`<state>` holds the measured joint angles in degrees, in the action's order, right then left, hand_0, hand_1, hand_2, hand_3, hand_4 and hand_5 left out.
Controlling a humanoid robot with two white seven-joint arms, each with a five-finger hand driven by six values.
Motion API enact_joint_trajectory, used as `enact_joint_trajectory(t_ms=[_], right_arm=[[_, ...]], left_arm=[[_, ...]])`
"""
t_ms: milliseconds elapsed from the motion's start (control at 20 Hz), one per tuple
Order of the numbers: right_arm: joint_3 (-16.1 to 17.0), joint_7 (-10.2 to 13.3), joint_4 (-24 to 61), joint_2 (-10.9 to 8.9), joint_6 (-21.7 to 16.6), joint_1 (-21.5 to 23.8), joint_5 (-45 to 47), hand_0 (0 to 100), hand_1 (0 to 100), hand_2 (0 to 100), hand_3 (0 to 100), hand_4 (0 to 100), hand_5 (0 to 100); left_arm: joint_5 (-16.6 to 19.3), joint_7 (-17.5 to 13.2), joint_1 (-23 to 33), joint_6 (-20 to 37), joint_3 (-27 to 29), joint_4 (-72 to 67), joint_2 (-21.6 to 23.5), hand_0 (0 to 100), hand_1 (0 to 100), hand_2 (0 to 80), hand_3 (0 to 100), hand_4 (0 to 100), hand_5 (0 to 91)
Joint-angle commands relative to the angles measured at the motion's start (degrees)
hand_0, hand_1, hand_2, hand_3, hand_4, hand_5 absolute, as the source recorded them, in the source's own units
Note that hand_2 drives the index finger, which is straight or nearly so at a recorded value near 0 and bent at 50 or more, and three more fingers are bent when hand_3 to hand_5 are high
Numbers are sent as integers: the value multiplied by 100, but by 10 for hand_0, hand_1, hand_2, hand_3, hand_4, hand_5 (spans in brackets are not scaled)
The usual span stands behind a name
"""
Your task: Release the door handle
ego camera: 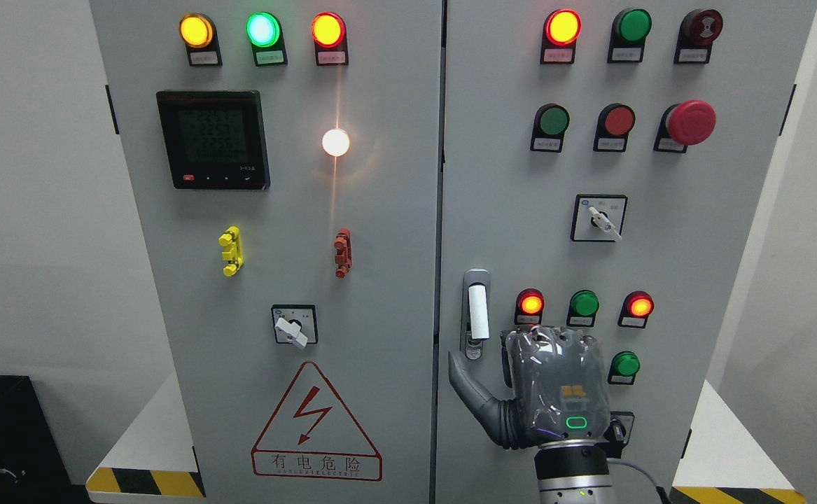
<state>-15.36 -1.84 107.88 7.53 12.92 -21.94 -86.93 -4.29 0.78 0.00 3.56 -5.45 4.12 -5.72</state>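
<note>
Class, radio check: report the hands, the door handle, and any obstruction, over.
Right hand closed, just below and right of the door handle, not gripping it. Left hand out of view. Handle upright on the right door; nothing blocking.

The tall grey cabinet doors (pixel 380 280) look like painted sheet metal, smooth and matt, catching a soft glare. The upright door handle (pixel 477 315) has a dull silvery metal plate with a white, matt plastic-looking grip. The round coloured indicator lamps (pixel 263 29) are glossy plastic. The black-framed meter (pixel 213 138) has a shiny screen. The right hand (pixel 552 395) wears a glossy, wrinkled clear film over a grey shell, above a brushed metal wrist.
</note>
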Motion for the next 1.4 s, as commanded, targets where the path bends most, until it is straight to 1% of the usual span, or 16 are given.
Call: enact_joint_trajectory(t_ms=[0,150,250,351,501,601,952,1052,1353], right_arm=[[-20,-115,-241,2,9,-152,-25,265,54,981,1000,1000,1000],[-11,-150,-250,11,44,-205,-52,265,96,978,1000,1000,1000],[-20,-150,-250,2,167,-205,-52,257,120,977,1000,1000,1000],[-20,-150,-250,2,167,-222,-52,252,131,976,1000,1000,998],[-20,-150,-399,11,176,-372,-52,243,151,974,1000,1000,996],[-20,-150,-452,11,176,-451,-52,243,153,974,1000,1000,994],[-11,-141,-487,11,176,-460,-43,241,165,967,1000,1000,991],[-11,-141,-487,20,176,-460,-43,245,169,967,1000,1000,991],[15,-106,-504,11,176,-451,-52,312,208,974,1000,1000,985]], left_arm=[[-2,1,97,5,0,1,0,120,556,0,0,0,0],[-2,1,97,5,0,1,0,120,556,0,0,0,0],[-2,1,97,5,0,1,0,120,556,0,0,0,0],[-2,1,97,5,0,1,0,120,556,0,0,0,0],[-2,1,97,5,0,1,0,120,556,0,0,0,0],[-2,1,97,5,0,1,0,120,556,0,0,0,0],[-2,1,97,5,0,1,0,120,556,0,0,0,0],[-2,1,97,5,0,1,0,120,556,0,0,0,0],[-2,1,97,5,0,1,0,120,556,0,0,0,0]])
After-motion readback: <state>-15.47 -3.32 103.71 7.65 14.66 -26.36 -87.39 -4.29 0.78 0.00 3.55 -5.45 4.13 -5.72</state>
